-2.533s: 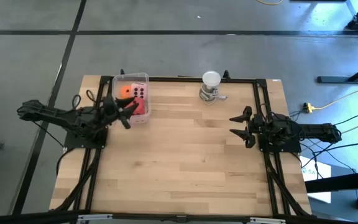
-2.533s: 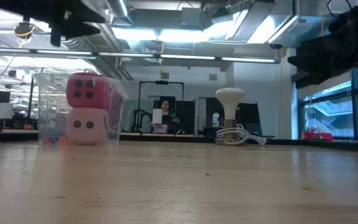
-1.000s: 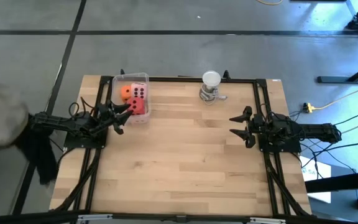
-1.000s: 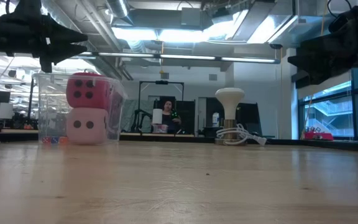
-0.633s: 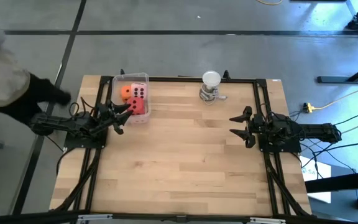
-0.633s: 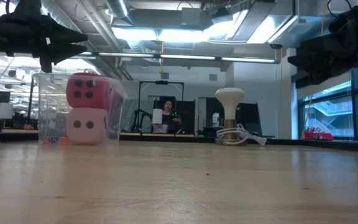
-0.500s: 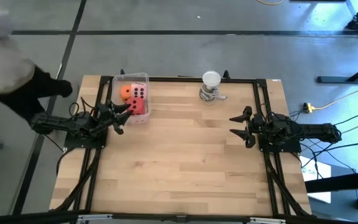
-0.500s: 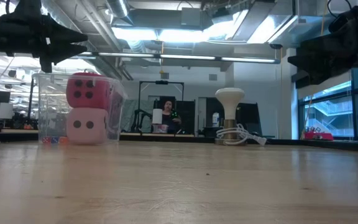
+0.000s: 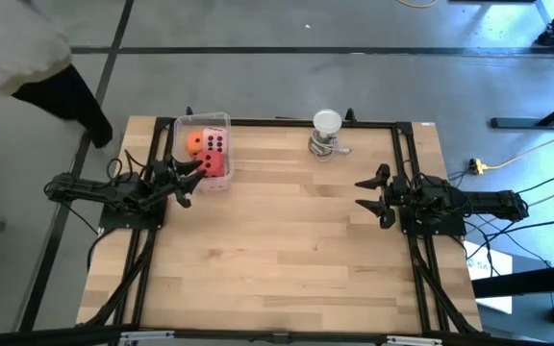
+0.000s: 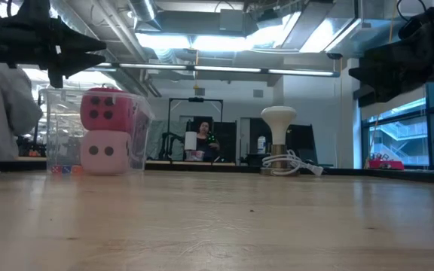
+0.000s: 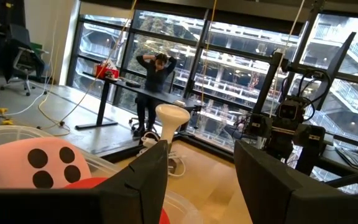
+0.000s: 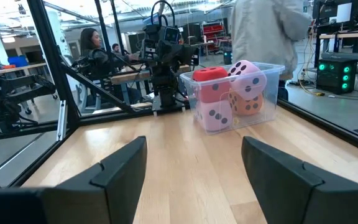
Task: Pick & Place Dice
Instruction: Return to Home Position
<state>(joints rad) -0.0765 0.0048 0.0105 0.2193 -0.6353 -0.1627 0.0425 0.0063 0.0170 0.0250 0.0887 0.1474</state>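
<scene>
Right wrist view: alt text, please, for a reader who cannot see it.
A clear bin holding four dice, red, orange and two pale pink, sits on a wooden table, seen between the right end effector's open fingers. Behind it are the left arm and a standing person.

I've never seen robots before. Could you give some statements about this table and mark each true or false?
1. The dice sit inside the clear bin. True.
2. The left pincer grips a die. False: it is open and empty, beside the bin.
3. A white round-topped object stands near the table's far edge. True.
4. The right pincer hangs over the bin. False: it is open, at the table's opposite side.
</scene>
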